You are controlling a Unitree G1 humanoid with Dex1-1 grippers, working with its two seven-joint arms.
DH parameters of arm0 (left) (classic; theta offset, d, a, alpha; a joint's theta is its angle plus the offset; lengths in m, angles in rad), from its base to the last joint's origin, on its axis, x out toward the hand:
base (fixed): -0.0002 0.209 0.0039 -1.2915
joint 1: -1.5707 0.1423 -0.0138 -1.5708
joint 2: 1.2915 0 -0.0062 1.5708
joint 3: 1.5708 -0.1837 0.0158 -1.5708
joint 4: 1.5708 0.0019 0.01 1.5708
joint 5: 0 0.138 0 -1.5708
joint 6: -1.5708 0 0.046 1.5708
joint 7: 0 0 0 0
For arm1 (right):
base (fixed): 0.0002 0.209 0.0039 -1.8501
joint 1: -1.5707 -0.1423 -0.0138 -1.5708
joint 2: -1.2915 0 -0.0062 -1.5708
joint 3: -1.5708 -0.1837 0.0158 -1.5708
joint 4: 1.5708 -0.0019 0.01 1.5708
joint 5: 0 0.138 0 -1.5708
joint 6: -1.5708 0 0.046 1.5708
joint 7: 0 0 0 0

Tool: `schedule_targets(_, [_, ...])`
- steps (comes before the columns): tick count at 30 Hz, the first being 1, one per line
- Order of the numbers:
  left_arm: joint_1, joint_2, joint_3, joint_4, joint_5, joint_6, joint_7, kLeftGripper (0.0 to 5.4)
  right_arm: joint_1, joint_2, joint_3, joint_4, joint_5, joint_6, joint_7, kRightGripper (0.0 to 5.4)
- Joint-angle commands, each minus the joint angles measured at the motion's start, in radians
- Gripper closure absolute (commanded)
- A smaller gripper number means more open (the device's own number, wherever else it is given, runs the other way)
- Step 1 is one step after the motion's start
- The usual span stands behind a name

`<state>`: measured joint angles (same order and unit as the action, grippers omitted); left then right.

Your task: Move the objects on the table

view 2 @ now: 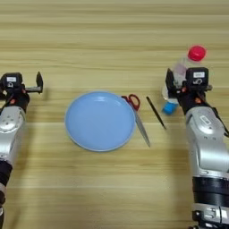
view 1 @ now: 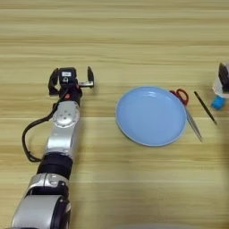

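The clear water bottle (view 2: 182,68) with a red cap is held tilted over the right of the table (view 2: 112,27). My right gripper (view 2: 187,84) is shut on the bottle's middle. The light-blue block (view 2: 169,108) lies just in front of and left of that gripper and is partly covered by the bottle; it also shows at the edge of the left eye view as the block (view 1: 218,103). On the left side, my left gripper (view 1: 71,80) rests on the table, open with nothing between its fingers.
A light-blue plate (view 1: 151,115) lies in the middle. Red-handled scissors (view 1: 188,112) lie against its right rim, and a thin black stick (view 1: 205,107) lies right of them, close to the block.
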<state>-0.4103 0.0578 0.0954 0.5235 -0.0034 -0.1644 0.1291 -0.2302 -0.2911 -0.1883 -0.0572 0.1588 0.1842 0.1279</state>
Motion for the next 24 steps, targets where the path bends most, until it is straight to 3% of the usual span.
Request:
schedule_targets(1, [-0.002,-0.001,-0.006,-0.007,0.012,0.008,0.003,0.0,-0.002,0.021,0.049,-0.071,-0.004,0.021,0.019,2.17])
schedule_targets(13, [0.002,-0.003,-0.011,-0.01,0.017,0.008,0.005,0.0,0.022,0.125,0.255,-0.076,-0.043,0.028,0.074,2.17])
schedule_targets(24, [0.001,-0.006,-0.013,-0.01,0.019,0.006,0.008,0.0,0.05,0.169,0.357,0.034,-0.093,-0.025,0.119,2.17])
